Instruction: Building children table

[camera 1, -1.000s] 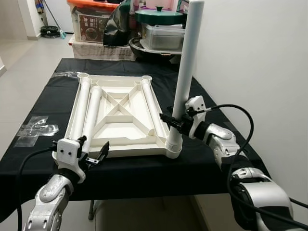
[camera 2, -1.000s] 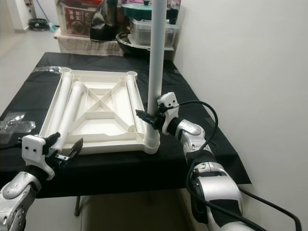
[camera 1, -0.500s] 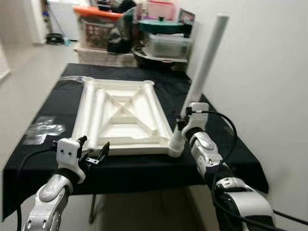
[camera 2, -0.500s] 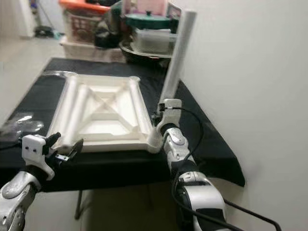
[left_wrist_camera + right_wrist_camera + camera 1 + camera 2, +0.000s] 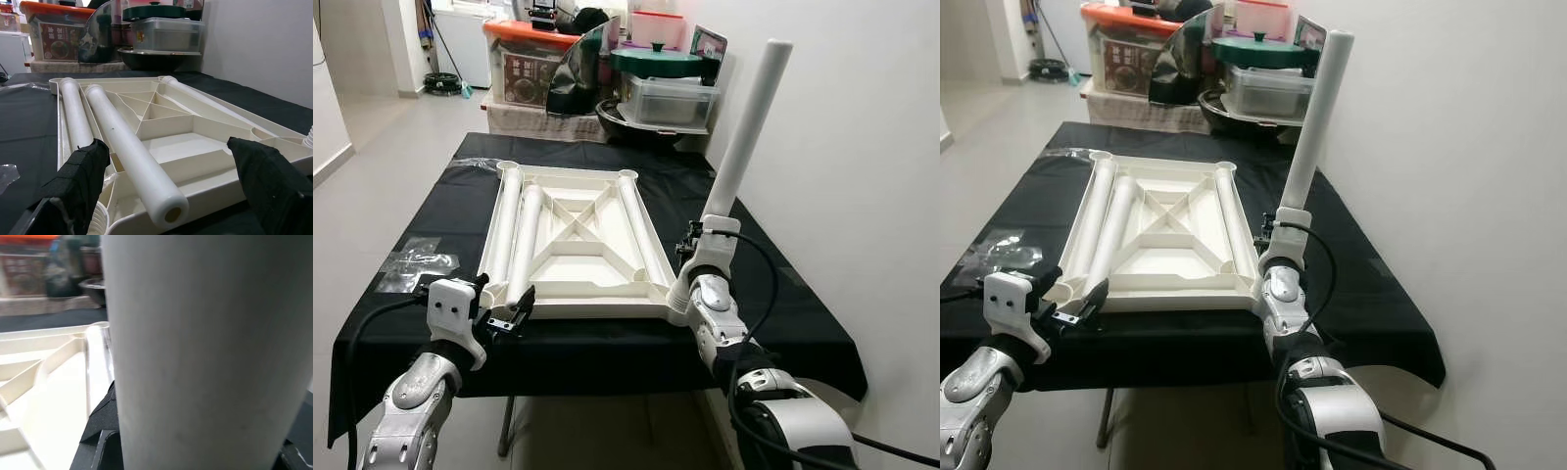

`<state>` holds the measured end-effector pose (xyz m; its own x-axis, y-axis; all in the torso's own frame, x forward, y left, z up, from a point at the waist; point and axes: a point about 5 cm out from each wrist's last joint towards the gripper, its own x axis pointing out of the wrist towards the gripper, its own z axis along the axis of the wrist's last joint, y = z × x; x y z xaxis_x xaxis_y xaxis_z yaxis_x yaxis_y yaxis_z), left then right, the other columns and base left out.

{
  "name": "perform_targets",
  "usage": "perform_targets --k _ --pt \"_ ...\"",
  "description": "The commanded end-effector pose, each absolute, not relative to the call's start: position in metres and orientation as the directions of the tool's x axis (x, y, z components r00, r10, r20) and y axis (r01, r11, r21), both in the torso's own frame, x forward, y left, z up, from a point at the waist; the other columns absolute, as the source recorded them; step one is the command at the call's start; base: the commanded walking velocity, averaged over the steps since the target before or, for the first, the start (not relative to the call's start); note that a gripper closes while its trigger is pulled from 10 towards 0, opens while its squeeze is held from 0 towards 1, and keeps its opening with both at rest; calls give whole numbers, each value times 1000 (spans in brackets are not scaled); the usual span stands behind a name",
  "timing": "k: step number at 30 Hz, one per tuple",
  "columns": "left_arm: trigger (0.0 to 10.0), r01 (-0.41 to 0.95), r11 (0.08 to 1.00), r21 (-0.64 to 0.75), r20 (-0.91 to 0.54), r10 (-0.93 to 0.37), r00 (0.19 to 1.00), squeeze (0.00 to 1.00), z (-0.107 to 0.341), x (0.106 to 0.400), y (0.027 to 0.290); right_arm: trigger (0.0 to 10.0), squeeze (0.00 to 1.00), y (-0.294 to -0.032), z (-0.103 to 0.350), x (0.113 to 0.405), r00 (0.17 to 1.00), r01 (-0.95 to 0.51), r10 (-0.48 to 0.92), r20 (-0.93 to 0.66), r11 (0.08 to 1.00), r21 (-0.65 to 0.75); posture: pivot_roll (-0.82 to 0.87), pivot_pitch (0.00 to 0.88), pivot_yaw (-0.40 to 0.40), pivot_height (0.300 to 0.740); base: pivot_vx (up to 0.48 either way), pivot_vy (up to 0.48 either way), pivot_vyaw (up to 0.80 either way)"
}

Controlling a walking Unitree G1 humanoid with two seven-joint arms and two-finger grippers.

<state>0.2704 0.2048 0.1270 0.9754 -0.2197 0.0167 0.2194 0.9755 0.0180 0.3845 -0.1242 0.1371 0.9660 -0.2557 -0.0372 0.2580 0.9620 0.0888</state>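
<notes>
A white tabletop [image 5: 576, 245] lies upside down on the black-clothed table [image 5: 773, 294]. Three white legs lie inside it: two along its left side [image 5: 514, 230] and one along its right side [image 5: 639, 227]. Another leg [image 5: 746, 132] stands in the near right corner socket [image 5: 676, 305], leaning to the right. My right gripper [image 5: 692, 252] is shut on this leg low down; in the right wrist view the leg [image 5: 195, 347] sits close between the black fingers [image 5: 100, 433]. My left gripper [image 5: 505, 302] hovers open at the near left corner, facing a lying leg's end [image 5: 165, 211].
A white wall runs close along the table's right side. Storage boxes, pots and a lidded container [image 5: 656, 83] are stacked behind the far edge. Clear plastic wrappers [image 5: 411, 264] lie on the cloth at the left. Tiled floor opens to the left.
The camera has shifted. The standing leg has tipped from upright to leaning right, and my right arm has swung in from the right to in front of it. The left gripper has held still.
</notes>
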Motion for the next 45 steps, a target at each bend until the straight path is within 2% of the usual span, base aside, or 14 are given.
perform_targets --k 1,6,7,8,36,45 --pt "10000 215 976 33 8 -215 977 0 125 270 206 0 0 -135 93 367 925 322 -308 -223 946 29 106 0 -134 740 0 0 0" --pt "10000 216 976 37 6 -217 976 0 125 271 207 0 0 -136 95 368 910 364 -346 -228 931 40 95 0 -122 740 0 0 0" --pt "10000 219 975 36 6 -219 976 0 125 272 206 2000 0 -136 95 368 910 367 -350 -223 930 35 95 0 -122 740 0 0 0" --pt "10000 222 974 36 6 -222 975 0 125 273 205 10000 0 -136 96 368 910 367 -351 -223 930 35 87 0 -117 740 0 0 0" --pt "10000 241 970 30 5 -242 970 0 125 277 201 10000 0 -133 109 374 905 384 -353 -238 918 96 65 0 -106 740 0 0 0" --pt "10000 263 964 -26 51 -262 964 0 131 278 198 10000 0 -131 108 373 907 376 -344 -245 922 95 64 0 -104 740 67 0 0"
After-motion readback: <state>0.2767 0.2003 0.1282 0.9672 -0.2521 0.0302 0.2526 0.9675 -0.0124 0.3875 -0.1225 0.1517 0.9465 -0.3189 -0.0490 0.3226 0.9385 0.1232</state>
